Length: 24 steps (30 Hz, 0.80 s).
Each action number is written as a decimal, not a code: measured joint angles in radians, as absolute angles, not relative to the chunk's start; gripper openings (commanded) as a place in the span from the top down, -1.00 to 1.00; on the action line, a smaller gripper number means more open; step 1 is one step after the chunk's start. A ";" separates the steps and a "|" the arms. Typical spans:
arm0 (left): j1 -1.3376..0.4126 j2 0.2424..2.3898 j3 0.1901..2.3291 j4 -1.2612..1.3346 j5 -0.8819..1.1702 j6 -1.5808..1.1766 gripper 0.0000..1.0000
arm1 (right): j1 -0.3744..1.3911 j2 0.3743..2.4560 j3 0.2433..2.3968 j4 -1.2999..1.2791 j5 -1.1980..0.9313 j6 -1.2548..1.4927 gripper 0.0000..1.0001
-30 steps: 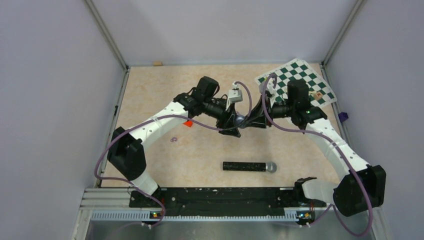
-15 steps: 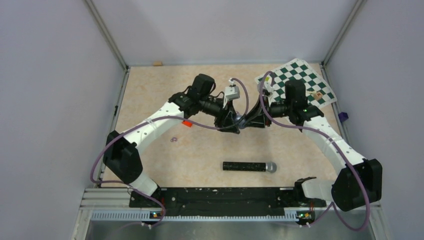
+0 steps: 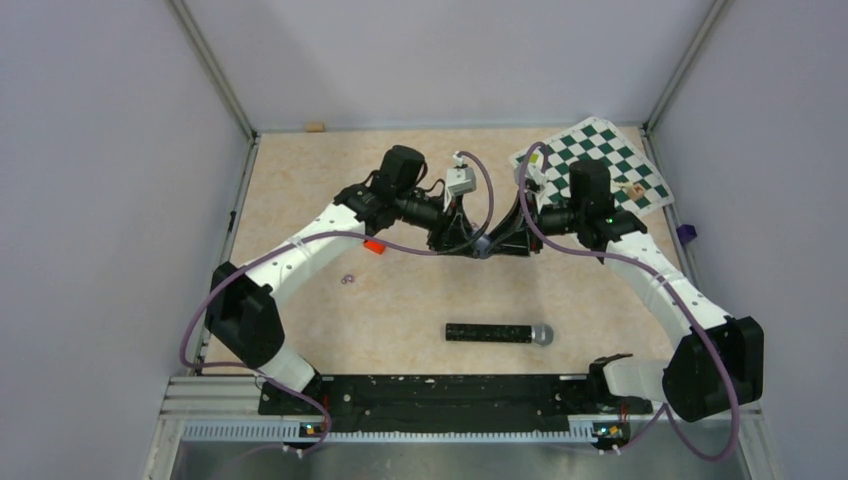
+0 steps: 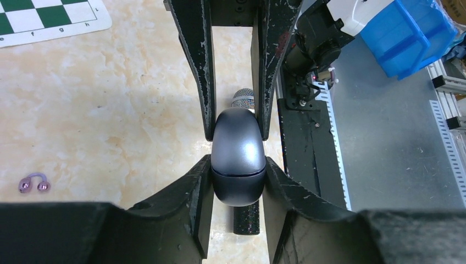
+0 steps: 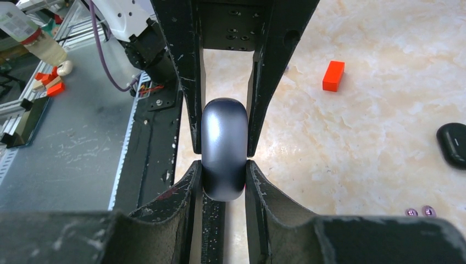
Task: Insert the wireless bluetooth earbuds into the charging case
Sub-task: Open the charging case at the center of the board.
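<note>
We see the charging case (image 5: 453,144) held between both grippers. A glossy black pod lies on the table (image 3: 400,310) at the right edge of the right wrist view, partly cut by the frame and well apart from both grippers. We cannot make out the earbuds in any view. A red block (image 5: 333,75) lies on the table farther off in that view, apart from the black pod.

At mid-table both arms meet on the charging case, a grey-blue pod (image 5: 222,132) with a seam around it. The left gripper (image 4: 238,161) has its jaws narrow, and its fingers (image 4: 202,181) press the pod's sides just at the seam. The right gripper (image 5: 222,164) comes from the opposite side. Its jaws are also narrow and clamped on the other end of the pod, so the two pairs of fingers stand tip to tip around it.

A pair of small purple rings (image 4: 33,185) rests on the table beside the left gripper. A long black microphone (image 3: 498,333) lies nearer the arm bases, its grey head pointing right. A green-and-white chessboard mat (image 3: 600,160) sits in the far right corner.
</note>
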<state>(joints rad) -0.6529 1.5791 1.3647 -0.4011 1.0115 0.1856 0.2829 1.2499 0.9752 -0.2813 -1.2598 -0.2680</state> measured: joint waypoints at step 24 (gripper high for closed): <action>-0.649 1.595 1.365 -0.381 0.979 0.182 1.00 | 0.276 1.235 0.975 -0.289 -1.159 -0.308 0.10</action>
<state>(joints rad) -0.6487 1.5948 1.3647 -0.3805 0.9794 0.1818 0.2760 1.2350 0.9752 -0.2890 -1.1595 -0.3084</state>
